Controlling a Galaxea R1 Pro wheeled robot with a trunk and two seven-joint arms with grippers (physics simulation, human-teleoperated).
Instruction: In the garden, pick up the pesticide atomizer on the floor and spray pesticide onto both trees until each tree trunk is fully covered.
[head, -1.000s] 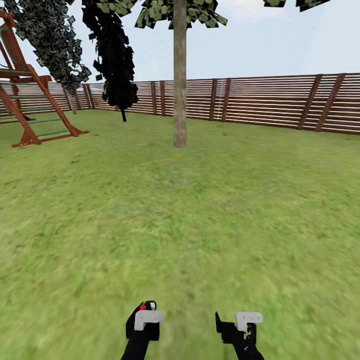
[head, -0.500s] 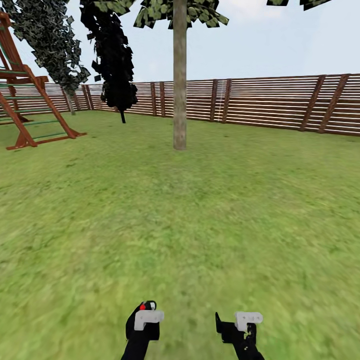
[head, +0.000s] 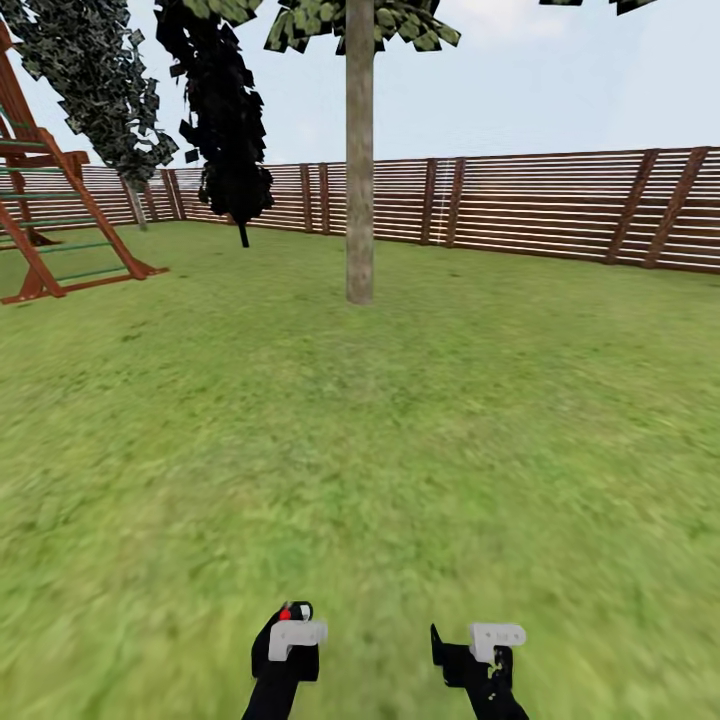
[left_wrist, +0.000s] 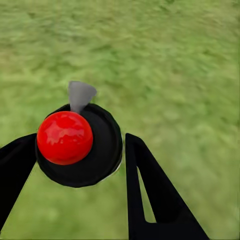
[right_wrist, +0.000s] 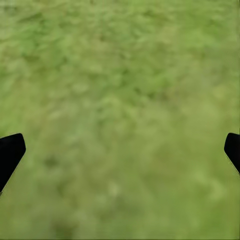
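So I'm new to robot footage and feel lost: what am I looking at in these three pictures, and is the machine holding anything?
It is a simulated two-armed robot on a lawn. The wide picture comes from its head camera: a tree trunk stands ahead, a wooden fence behind it, a play tower to the left. The other two pictures look along each gripper. The left gripper is shut on the pesticide atomizer, a black body with a red knob. The right gripper is open, with grass beneath.

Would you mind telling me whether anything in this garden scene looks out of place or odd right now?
One thing stands out: a thin tree by the wooden fence has pure black foliage, unlike the green crown over the tree trunk. Otherwise all looks orderly: the left gripper holds the pesticide atomizer, and the right gripper is open above the lawn.
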